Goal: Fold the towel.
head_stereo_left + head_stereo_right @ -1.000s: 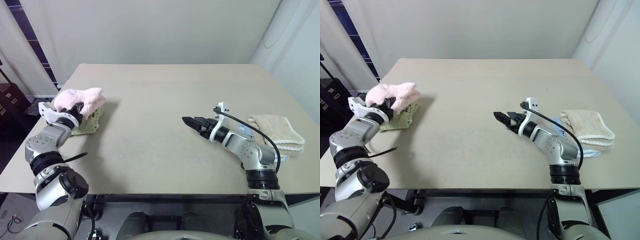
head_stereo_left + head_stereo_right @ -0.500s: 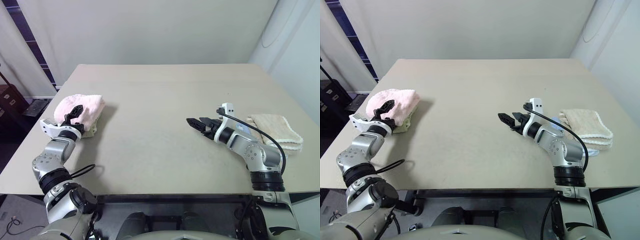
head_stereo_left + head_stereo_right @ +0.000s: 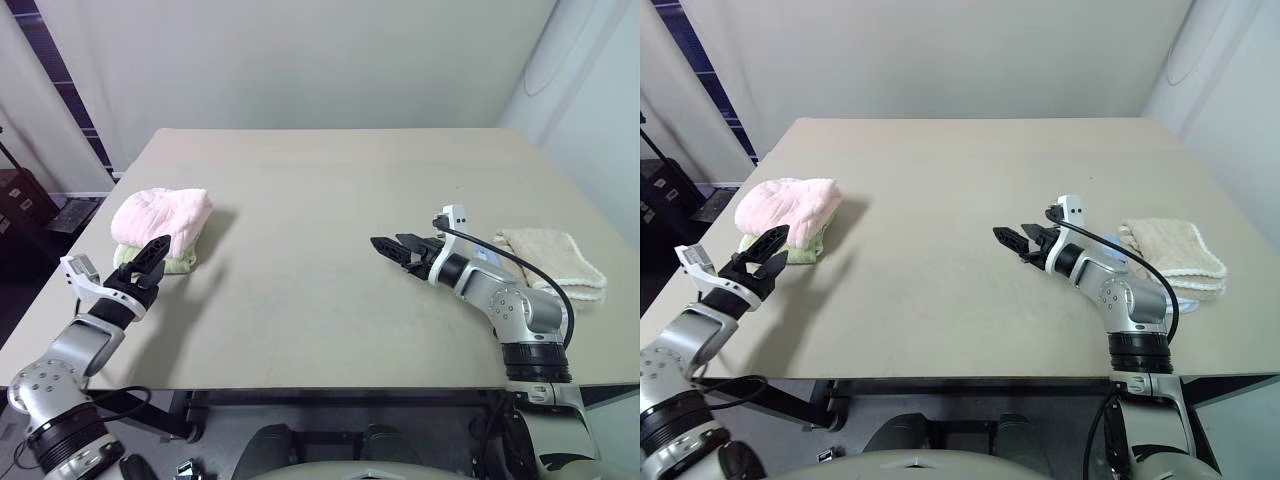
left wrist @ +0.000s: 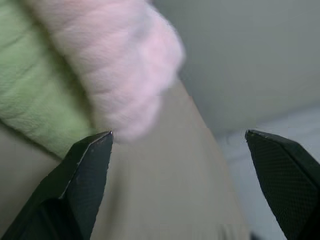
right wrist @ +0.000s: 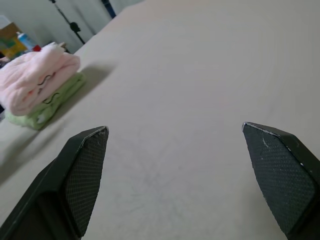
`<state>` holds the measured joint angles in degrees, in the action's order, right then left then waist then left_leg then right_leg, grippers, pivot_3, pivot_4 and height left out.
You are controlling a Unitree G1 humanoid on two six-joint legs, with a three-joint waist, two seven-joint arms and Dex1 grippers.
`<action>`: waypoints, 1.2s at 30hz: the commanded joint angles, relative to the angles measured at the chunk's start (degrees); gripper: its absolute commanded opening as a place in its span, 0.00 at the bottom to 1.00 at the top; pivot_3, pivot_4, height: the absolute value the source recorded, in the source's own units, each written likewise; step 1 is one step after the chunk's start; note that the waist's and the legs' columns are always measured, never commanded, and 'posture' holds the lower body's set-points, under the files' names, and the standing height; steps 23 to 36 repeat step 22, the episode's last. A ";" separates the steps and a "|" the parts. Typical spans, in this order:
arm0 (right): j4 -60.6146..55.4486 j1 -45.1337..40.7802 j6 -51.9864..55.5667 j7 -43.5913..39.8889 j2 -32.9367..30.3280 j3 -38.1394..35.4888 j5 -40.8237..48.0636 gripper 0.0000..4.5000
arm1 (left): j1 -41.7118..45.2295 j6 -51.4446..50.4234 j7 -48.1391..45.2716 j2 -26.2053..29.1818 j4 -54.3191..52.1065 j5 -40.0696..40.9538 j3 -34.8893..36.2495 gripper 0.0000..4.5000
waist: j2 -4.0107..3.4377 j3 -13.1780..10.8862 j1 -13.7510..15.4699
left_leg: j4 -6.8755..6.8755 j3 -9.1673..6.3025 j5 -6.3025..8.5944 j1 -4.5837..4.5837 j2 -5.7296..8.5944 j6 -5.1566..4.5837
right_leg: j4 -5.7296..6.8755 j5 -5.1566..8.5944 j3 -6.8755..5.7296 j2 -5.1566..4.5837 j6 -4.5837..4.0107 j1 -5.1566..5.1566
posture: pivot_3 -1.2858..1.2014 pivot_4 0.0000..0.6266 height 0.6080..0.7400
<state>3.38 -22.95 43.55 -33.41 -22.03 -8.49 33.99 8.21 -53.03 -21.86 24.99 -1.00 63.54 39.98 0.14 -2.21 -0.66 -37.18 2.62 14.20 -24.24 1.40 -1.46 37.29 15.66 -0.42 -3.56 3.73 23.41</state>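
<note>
Pink towel [image 3: 160, 216] folded atop green towel [image 3: 170, 263], just beyond the left gripper [image 3: 146, 262], jaws wide, empty; right gripper [image 3: 393, 246] well apart, likewise wide, empty.

A pale pink towel [image 3: 162, 215] with dark script lies on a light green towel [image 3: 178, 264]; the surface [image 3: 320, 200] is plain beige; another towel [image 3: 553, 260] is cream.

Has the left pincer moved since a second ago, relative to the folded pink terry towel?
Yes. The left pincer has let go and drawn back toward the robot, off the folded pink terry towel, now open just short of the stack.
</note>
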 commanded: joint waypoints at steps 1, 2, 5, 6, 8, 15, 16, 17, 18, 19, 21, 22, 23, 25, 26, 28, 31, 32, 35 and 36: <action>-6.34 1.93 -2.55 -2.92 -2.55 -0.18 -0.12 1.00 | 1.95 8.55 -13.45 4.96 -4.68 -8.57 -10.21 0.99 | -0.09 0.04 0.22 | 0.08 0.03 0.00 0.01 0.00 0.00 | -0.12 -0.04 -0.02 -0.03 -0.07 -0.03 | 0.52 0.00 1.00; -7.70 2.87 -3.52 -3.71 -3.19 -0.06 -0.41 1.00 | 2.94 10.91 -16.49 6.16 -4.45 -10.76 -12.76 0.99 | -0.11 0.05 0.21 | 0.13 0.15 0.00 0.01 0.00 0.00 | -0.22 -0.07 -0.02 -0.12 -0.11 -0.05 | 0.52 0.00 1.00; -11.18 5.20 -6.06 -5.58 -5.49 -0.10 -1.35 1.00 | 6.72 17.62 -25.97 9.16 -3.34 -16.39 -19.75 0.99 | -0.13 0.05 -0.13 | 0.15 0.40 0.01 -0.01 0.00 0.00 | -0.34 -0.13 0.01 -0.22 -0.19 -0.07 | 0.52 0.00 1.00; -11.88 5.67 -6.40 -6.11 -6.26 -0.24 -1.54 1.00 | 7.57 19.63 -29.30 10.00 -3.18 -17.95 -21.79 0.99 | -0.13 0.05 -0.22 | 0.15 0.43 0.01 -0.01 0.00 0.00 | -0.36 -0.14 0.03 -0.23 -0.19 -0.08 | 0.52 0.00 1.00; -12.85 6.37 -7.56 -6.66 -7.71 -0.93 -2.07 1.00 | 9.73 24.52 -34.33 10.31 -2.21 -21.39 -25.53 0.99 | -0.14 0.06 -0.31 | 0.16 0.47 0.01 -0.02 0.00 0.00 | -0.35 -0.14 0.07 -0.23 -0.18 -0.08 | 0.52 0.00 1.00; -16.21 11.13 -11.77 -7.46 -9.91 -5.93 -1.20 1.00 | 15.73 43.05 -44.00 3.97 6.28 -29.90 -32.52 0.99 | -0.18 0.08 0.18 | 0.23 0.47 -0.01 -0.05 -0.23 -0.02 | -0.30 -0.13 0.05 -0.03 -0.16 -0.02 | 0.52 0.00 1.00; -16.84 12.71 -12.12 -7.83 -10.23 -6.39 -1.18 1.00 | 16.27 44.68 -45.02 3.07 7.80 -30.52 -33.09 0.99 | -0.18 0.08 0.29 | 0.21 0.47 -0.01 -0.06 -0.24 -0.03 | -0.30 -0.12 0.05 -0.03 -0.15 -0.03 | 0.52 0.00 1.00; -17.37 14.09 -12.28 -8.19 -10.57 -6.69 -1.10 1.00 | 16.52 46.11 -46.06 2.48 8.95 -31.21 -33.64 0.99 | -0.17 0.08 0.32 | 0.19 0.47 -0.01 -0.10 -0.24 -0.03 | -0.31 -0.12 0.05 -0.03 -0.15 -0.03 | 0.52 0.00 1.00; -17.87 15.40 -12.33 -8.54 -10.98 -6.99 -0.97 1.00 | 16.55 47.31 -47.34 2.12 9.73 -31.85 -34.30 0.99 | -0.17 0.08 0.21 | 0.16 0.48 -0.01 -0.11 -0.24 -0.04 | -0.32 -0.12 0.05 -0.03 -0.15 -0.03 | 0.52 0.00 1.00; -18.38 16.75 -12.19 -8.97 -11.32 -7.43 -0.56 1.00 | 16.48 48.51 -49.17 1.97 10.48 -32.44 -35.24 0.99 | -0.18 0.08 0.16 | 0.12 0.48 -0.02 -0.11 -0.24 -0.05 | -0.32 -0.12 0.05 -0.03 -0.14 -0.05 | 0.52 0.00 1.00; -19.39 19.05 -12.08 -9.52 -11.87 -8.27 0.05 1.00 | 16.94 49.98 -51.80 1.64 12.47 -33.31 -36.64 0.99 | -0.17 0.07 -0.04 | 0.06 0.50 -0.02 -0.13 -0.23 -0.05 | -0.32 -0.12 0.06 -0.03 -0.14 -0.06 | 0.52 0.00 1.00; -19.89 19.94 -11.63 -9.82 -12.25 -8.44 0.37 1.00 | 17.36 50.54 -53.21 1.62 13.56 -33.64 -37.31 0.99 | -0.17 0.07 -0.04 | 0.05 0.50 -0.02 -0.11 -0.24 -0.06 | -0.31 -0.12 0.06 -0.04 -0.15 -0.09 | 0.52 0.00 1.00; -19.89 19.94 -11.63 -9.82 -12.25 -8.44 0.37 1.00 | 17.36 50.54 -53.21 1.62 13.56 -33.64 -37.31 0.99 | -0.17 0.07 -0.04 | 0.05 0.50 -0.02 -0.11 -0.24 -0.06 | -0.31 -0.12 0.06 -0.04 -0.15 -0.09 | 0.52 0.00 1.00; -19.89 19.94 -11.63 -9.82 -12.25 -8.44 0.37 1.00 | 17.36 50.54 -53.21 1.62 13.56 -33.64 -37.31 0.99 | -0.17 0.07 -0.04 | 0.05 0.50 -0.02 -0.11 -0.24 -0.06 | -0.31 -0.12 0.06 -0.04 -0.15 -0.09 | 0.52 0.00 1.00; -19.89 19.94 -11.63 -9.82 -12.25 -8.44 0.37 1.00 | 17.36 50.54 -53.21 1.62 13.56 -33.64 -37.31 0.99 | -0.17 0.07 -0.04 | 0.05 0.50 -0.02 -0.11 -0.24 -0.06 | -0.31 -0.12 0.06 -0.04 -0.15 -0.09 | 0.52 0.00 1.00; -19.89 19.94 -11.63 -9.82 -12.25 -8.44 0.37 1.00 | 17.36 50.54 -53.21 1.62 13.56 -33.64 -37.31 0.99 | -0.17 0.07 -0.04 | 0.05 0.50 -0.02 -0.11 -0.24 -0.06 | -0.31 -0.12 0.06 -0.04 -0.15 -0.09 | 0.52 0.00 1.00; -19.89 19.94 -11.63 -9.82 -12.25 -8.44 0.37 1.00 | 17.36 50.54 -53.21 1.62 13.56 -33.64 -37.31 0.99 | -0.17 0.07 -0.04 | 0.05 0.50 -0.02 -0.11 -0.24 -0.06 | -0.31 -0.12 0.06 -0.04 -0.15 -0.09 | 0.52 0.00 1.00; -19.89 19.94 -11.63 -9.82 -12.25 -8.44 0.37 1.00 | 17.36 50.54 -53.21 1.62 13.56 -33.64 -37.31 0.99 | -0.17 0.07 -0.04 | 0.05 0.50 -0.02 -0.11 -0.24 -0.06 | -0.31 -0.12 0.06 -0.04 -0.15 -0.09 | 0.52 0.00 1.00; -19.89 19.94 -11.63 -9.82 -12.25 -8.44 0.37 1.00 | 17.36 50.54 -53.21 1.62 13.56 -33.64 -37.31 0.99 | -0.17 0.07 -0.04 | 0.05 0.50 -0.02 -0.11 -0.24 -0.06 | -0.31 -0.12 0.06 -0.04 -0.15 -0.09 | 0.52 0.00 1.00; -19.89 19.94 -11.63 -9.82 -12.25 -8.44 0.37 1.00 | 17.36 50.54 -53.21 1.62 13.56 -33.64 -37.31 0.99 | -0.17 0.07 -0.04 | 0.05 0.50 -0.02 -0.11 -0.24 -0.06 | -0.31 -0.12 0.06 -0.04 -0.15 -0.09 | 0.52 0.00 1.00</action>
